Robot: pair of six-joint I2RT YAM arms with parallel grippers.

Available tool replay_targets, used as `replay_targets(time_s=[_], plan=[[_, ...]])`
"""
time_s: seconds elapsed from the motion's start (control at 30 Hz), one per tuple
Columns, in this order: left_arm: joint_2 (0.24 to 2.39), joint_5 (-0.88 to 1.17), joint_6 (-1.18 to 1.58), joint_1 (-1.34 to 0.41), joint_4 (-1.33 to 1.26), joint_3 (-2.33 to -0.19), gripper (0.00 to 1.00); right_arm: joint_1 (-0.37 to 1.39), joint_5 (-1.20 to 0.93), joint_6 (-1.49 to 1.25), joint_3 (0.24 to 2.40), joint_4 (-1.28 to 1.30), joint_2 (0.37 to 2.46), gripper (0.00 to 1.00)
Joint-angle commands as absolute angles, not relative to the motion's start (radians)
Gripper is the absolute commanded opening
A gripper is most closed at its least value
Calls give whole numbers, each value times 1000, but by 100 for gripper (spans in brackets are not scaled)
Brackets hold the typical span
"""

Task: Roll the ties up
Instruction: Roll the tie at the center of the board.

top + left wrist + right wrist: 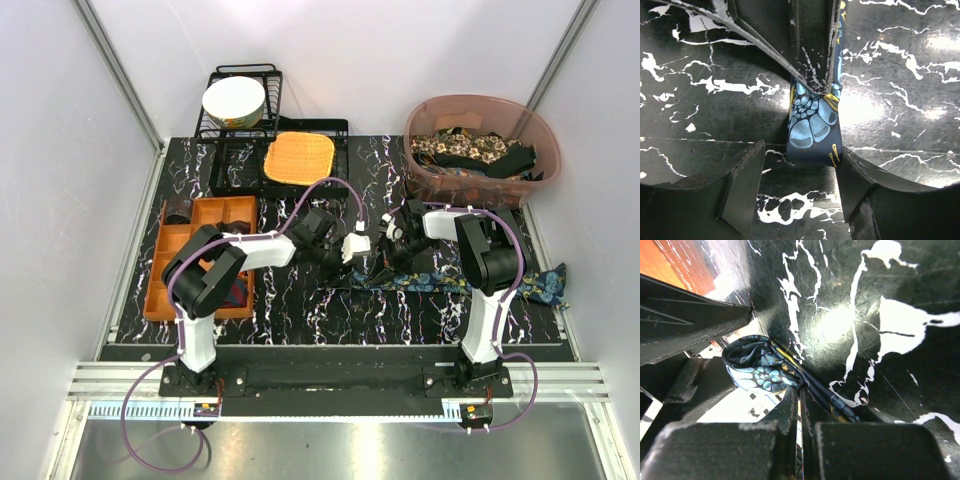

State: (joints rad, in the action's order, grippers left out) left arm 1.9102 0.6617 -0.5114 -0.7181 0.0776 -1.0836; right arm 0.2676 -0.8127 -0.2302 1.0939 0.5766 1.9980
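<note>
A dark blue tie [450, 283] with teal-yellow print lies along the table's front right. Its left end is lifted and folded into a small loop [762, 371]. My right gripper [801, 391] is shut on the tie just beside that loop; it also shows in the top view [388, 252]. In the left wrist view its fingers [812, 60] come down from above and pinch the tie [812, 125]. My left gripper [799, 185] is open, low over the table, with the tie's folded end between its fingers. In the top view it [362, 252] faces the right gripper.
A pink basket [425, 180] at the back right holds several more ties [470, 150]. An orange divided tray [170, 260] stands at the left. A black dish rack [225, 100] with a white bowl [234, 102] and an orange woven mat [298, 158] is at the back.
</note>
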Motion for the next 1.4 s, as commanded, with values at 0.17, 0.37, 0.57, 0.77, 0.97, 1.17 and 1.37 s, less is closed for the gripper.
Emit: replay_targets(time_s=[0.17, 0.37, 0.57, 0.77, 0.97, 1.17, 1.37], plan=[[1872, 727, -545, -722, 95, -1098, 52, 275, -627, -201, 1095, 535, 2059, 0], [1850, 784, -500, -726, 52, -1103, 44, 275, -624, -202, 1095, 535, 2057, 0], [1873, 788, -399, -744, -18, -1134, 37, 276, -620, -204, 1095, 537, 2060, 0], [1916, 787, -347, -784, -75, -1150, 39, 276, -627, -209, 1100, 537, 2069, 0], [1963, 765, -353, -811, -104, -1121, 42, 276, -635, -209, 1098, 537, 2071, 0], [2002, 712, -403, -815, -94, -1088, 41, 276, -644, -204, 1097, 535, 2069, 0], [2020, 629, -483, -825, -11, -1074, 38, 275, -661, -203, 1089, 528, 2057, 0]])
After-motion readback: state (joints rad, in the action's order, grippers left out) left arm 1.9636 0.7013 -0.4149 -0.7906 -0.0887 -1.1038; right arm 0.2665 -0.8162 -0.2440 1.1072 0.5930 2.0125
